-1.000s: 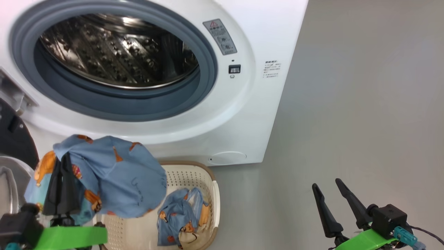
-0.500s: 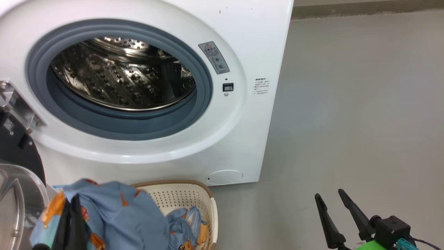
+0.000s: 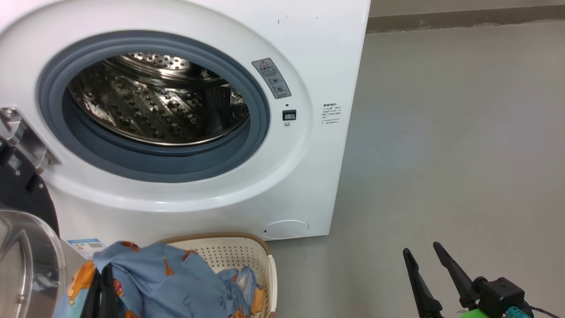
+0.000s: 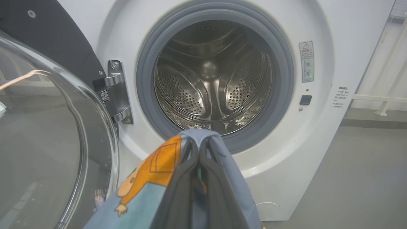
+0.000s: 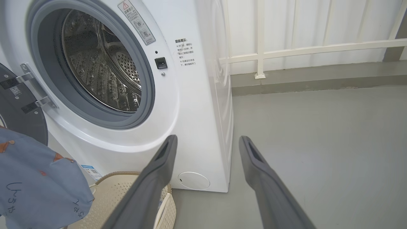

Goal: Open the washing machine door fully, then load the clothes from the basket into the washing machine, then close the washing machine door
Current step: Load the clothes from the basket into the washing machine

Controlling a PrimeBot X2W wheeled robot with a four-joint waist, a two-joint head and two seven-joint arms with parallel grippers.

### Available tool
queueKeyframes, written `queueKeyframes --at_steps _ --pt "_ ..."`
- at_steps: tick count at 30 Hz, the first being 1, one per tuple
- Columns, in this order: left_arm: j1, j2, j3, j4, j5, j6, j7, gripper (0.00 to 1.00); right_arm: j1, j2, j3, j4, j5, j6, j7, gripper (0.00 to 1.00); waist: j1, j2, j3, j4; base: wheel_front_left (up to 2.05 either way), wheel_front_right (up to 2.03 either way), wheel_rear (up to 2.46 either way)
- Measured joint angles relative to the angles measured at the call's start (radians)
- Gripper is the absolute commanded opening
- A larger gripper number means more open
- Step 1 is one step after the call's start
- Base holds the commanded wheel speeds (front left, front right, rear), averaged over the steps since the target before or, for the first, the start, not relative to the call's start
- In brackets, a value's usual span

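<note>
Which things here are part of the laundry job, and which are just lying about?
Part of the job: washing machine, its open door, basket, clothes, one piece pinched in the shut left gripper.
Just there: white railing, warning sticker, open empty right gripper.

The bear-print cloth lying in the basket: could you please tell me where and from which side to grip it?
Probably the raised fold of the bear-print cloth, from straight above: it lies crumpled inside the basket, whose walls block a level approach, and the ridge suits a pinch. The open right end effector is free; the left end effector is shut on a second bear-print piece.
</note>
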Motion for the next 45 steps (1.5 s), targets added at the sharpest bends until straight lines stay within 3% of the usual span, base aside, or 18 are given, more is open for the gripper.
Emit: queueKeyframes --at_steps 9,18,31,45 --pt "-0.014 0.000 -0.004 0.013 -0.001 0.000 0.000 0.00 -0.001 -0.001 0.001 -0.001 -0.007 0.000 0.000 1.00 0.0001 0.0000 0.032 0.002 0.00 0.00 0.00" --pt "-0.140 0.000 0.000 0.073 -0.009 -0.019 0.000 0.00 -0.017 -0.003 0.006 -0.003 -0.007 0.000 0.000 1.00 0.0000 0.0000 0.102 -0.010 0.00 0.00 0.00" --pt "-0.426 0.006 0.040 0.235 -0.014 -0.054 0.000 0.00 -0.112 -0.019 0.031 -0.006 -0.002 0.000 0.000 1.00 0.0000 0.0000 0.233 -0.049 0.00 0.00 0.00" --pt "-0.817 0.094 0.031 0.491 0.014 -0.086 0.000 0.00 -0.179 -0.022 0.059 -0.005 0.001 0.000 0.000 1.00 0.0000 0.0000 0.349 -0.120 0.00 0.00 0.00"
